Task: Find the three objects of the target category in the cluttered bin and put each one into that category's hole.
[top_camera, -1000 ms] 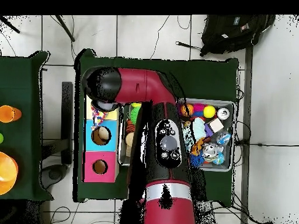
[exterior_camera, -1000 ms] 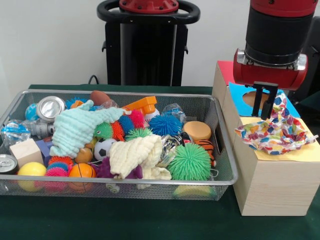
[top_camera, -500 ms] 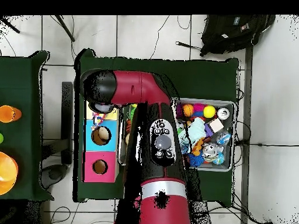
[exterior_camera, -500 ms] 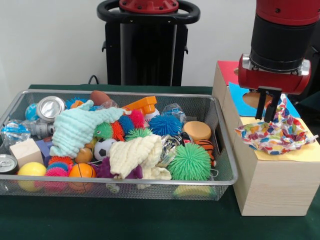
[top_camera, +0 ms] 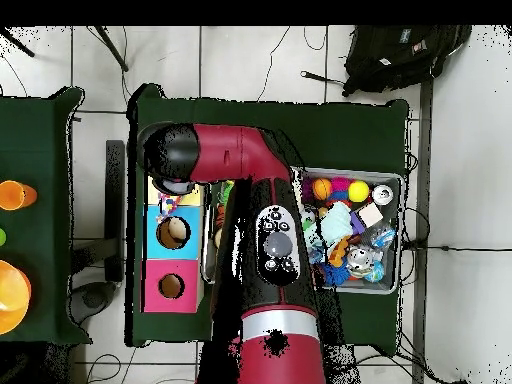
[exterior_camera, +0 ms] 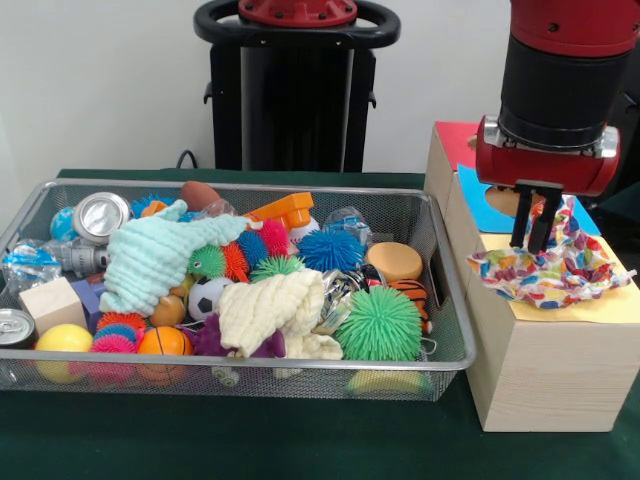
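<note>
Front view shows the hand [exterior_camera: 535,232] standing over the yellow-topped box [exterior_camera: 545,370] at the right of the worktop [exterior_camera: 230,440], its two dark fingers [exterior_camera: 541,222] close together and pointing straight down into the upper fold of a polka-dot cloth [exterior_camera: 545,270]; they are shut and press on that fold from above, not holding it. The cloth lies spread and crumpled across the yellow top, covering the hole, so the hole cannot be seen here. Most of the fabric rests on the lid rather than in the opening, so the step in hand looks like feeding it through. To do that well, the hand should press down at the cloth's middle, directly above the hidden hole, and lift away only once the bulk has gone in, since soft fabric will bunch on the rim and an edge may drape over the box side. The wire bin [exterior_camera: 455,330] to the left holds a mint-green cloth [exterior_camera: 150,262] and a cream cloth [exterior_camera: 265,310] among balls; neither belongs here. Overhead, the arm hides the hand
</note>
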Robot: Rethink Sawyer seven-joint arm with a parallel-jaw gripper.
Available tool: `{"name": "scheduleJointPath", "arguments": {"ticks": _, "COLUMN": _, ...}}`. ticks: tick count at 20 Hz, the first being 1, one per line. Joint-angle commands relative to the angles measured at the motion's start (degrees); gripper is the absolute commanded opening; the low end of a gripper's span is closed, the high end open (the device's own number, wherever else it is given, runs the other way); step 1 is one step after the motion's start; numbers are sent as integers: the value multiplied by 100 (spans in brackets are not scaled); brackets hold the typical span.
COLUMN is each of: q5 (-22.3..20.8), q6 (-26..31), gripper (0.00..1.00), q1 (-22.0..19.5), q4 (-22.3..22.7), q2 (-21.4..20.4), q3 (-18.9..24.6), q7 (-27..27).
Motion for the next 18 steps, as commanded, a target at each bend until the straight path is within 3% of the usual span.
{"name": "scheduleJointPath", "arguments": {"ticks": 1, "q5": -96, "q6": -482, "gripper": 0, "q1": -92, "q4": 684, "q2": 137, "q3": 340, "q7": 181}}
{"name": "scheduleJointPath", "arguments": {"ticks": 18, "q5": 45, "q6": -927, "gripper": 0, "q1": -178, "q4": 1122, "q2": 98, "q3": 474, "q7": 232}}
